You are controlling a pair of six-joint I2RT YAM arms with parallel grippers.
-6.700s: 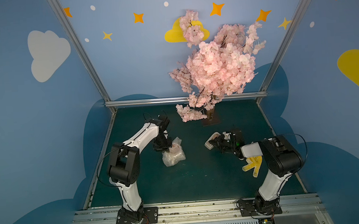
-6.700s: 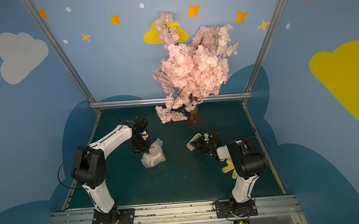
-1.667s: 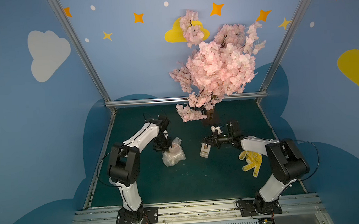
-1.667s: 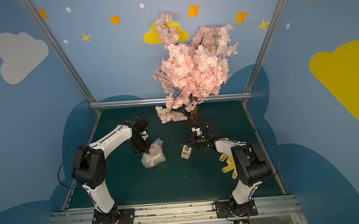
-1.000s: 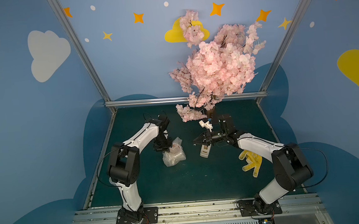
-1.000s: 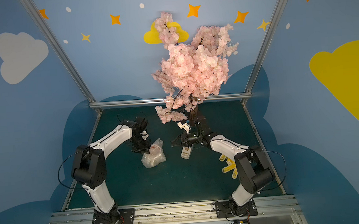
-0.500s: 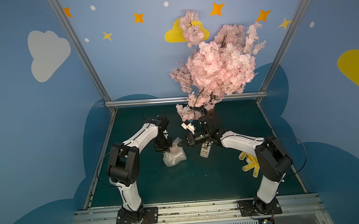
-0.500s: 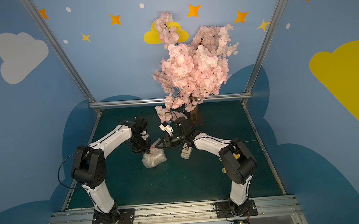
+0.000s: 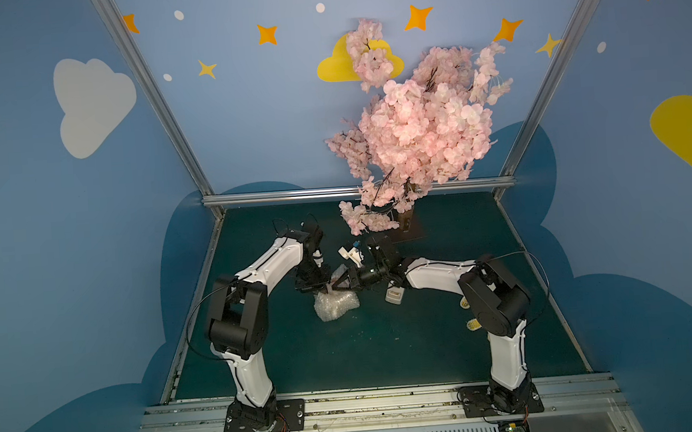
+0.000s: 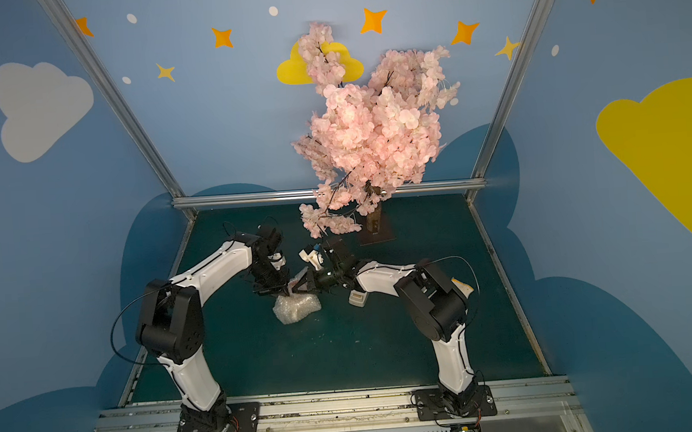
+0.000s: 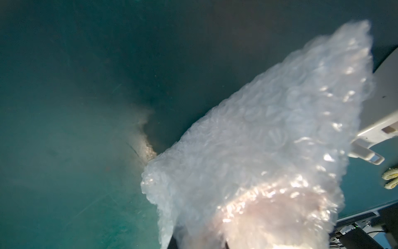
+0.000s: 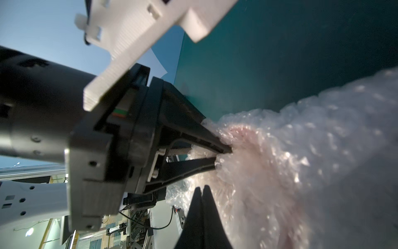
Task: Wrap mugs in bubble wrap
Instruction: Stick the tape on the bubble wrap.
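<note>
The bubble wrap (image 9: 336, 304) (image 10: 296, 307) lies bunched into a bundle on the green floor between my arms. The mug is hidden inside it; only a pinkish tint shows through the plastic (image 12: 269, 172). My left gripper (image 9: 323, 287) (image 10: 283, 290) comes down on the bundle's top, and in the right wrist view its black jaws (image 12: 224, 156) are pinched on a gathered fold of wrap. The left wrist view is filled by the wrap (image 11: 269, 151), which covers that gripper's fingers. My right gripper (image 9: 334, 288) (image 12: 202, 188) reaches in from the right, shut, with its tips against the wrap just beside the left jaws.
A cream tape dispenser (image 9: 395, 295) (image 10: 358, 297) stands just right of the bundle, under my right forearm. A yellow dotted glove (image 9: 472, 324) (image 10: 462, 286) lies by the right arm's elbow. The pink blossom tree (image 9: 414, 137) overhangs the back, its base (image 9: 405, 221) behind my right wrist.
My right arm has swung left from the tape dispenser to the top of the bundle, staying shut. The left gripper and the bundle have not moved.
</note>
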